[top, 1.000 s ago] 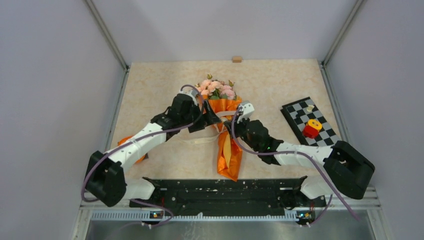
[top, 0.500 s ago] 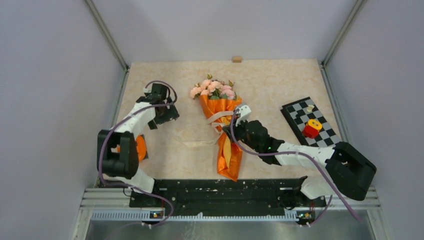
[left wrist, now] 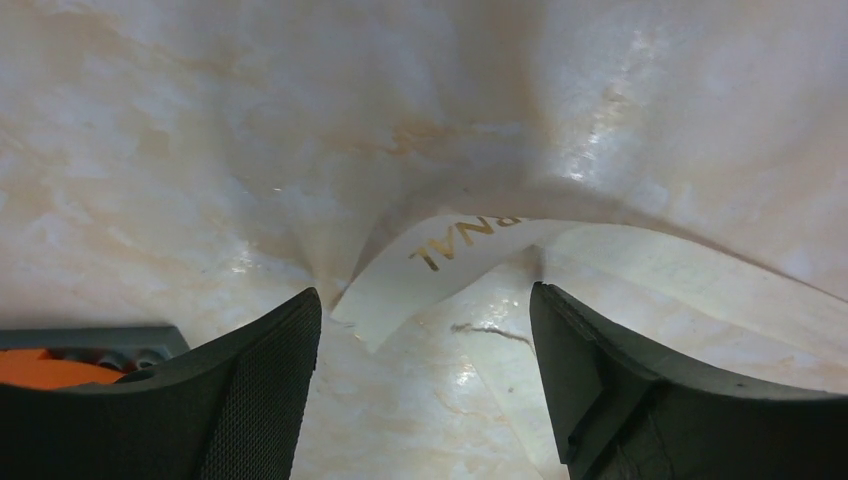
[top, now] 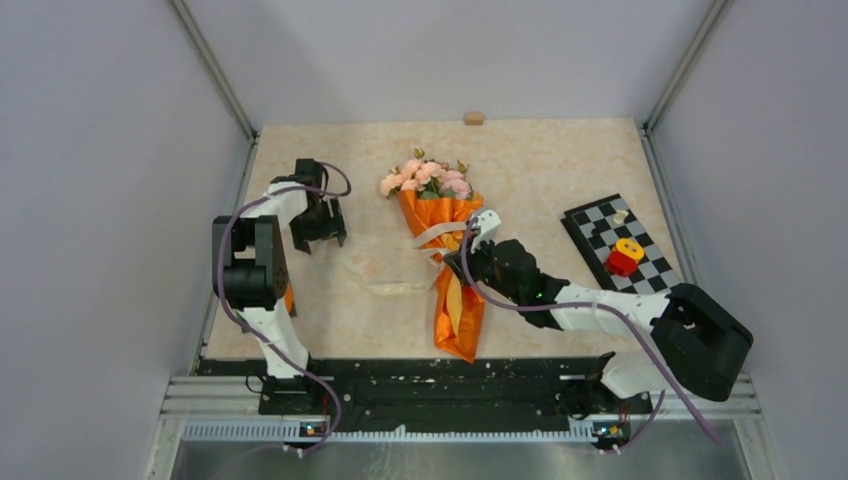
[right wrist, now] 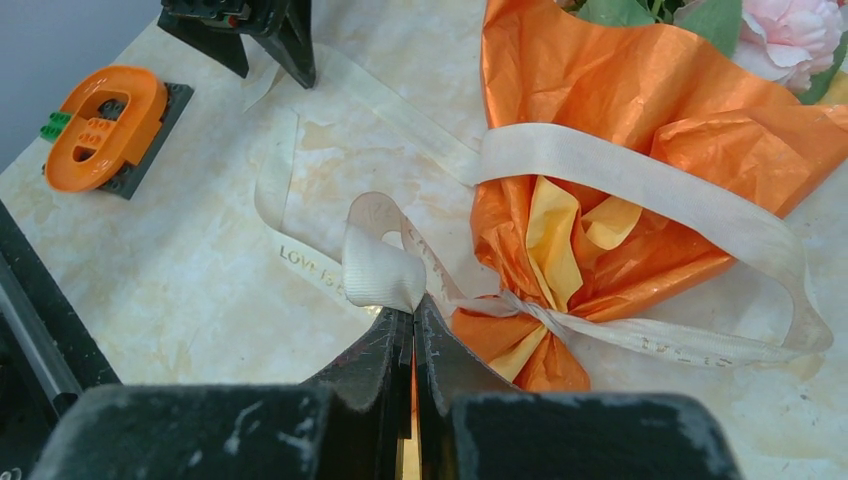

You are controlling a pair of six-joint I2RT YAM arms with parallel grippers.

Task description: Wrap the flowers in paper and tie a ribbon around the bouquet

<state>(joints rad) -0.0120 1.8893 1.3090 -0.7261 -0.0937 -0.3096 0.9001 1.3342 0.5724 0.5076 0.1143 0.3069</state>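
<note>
Beside bouquet [top: 445, 215], right gripper [right wrist: 413, 318] pinches ribbon [right wrist: 600, 170]; left gripper [left wrist: 425, 300] wide, empty, over ribbon end.

A sec ago my L gripper [top: 320, 240] was right up on the bouquet [top: 440, 215]. Now it's let go & pulled way back to the left side of the table [top: 540, 170], well apart from the flowers. L arm [top: 252, 265] went from stretched out flat to folded up tall. Fingers are spread now, w/ the ribbon [left wrist: 440, 262] end lying under them.
</note>
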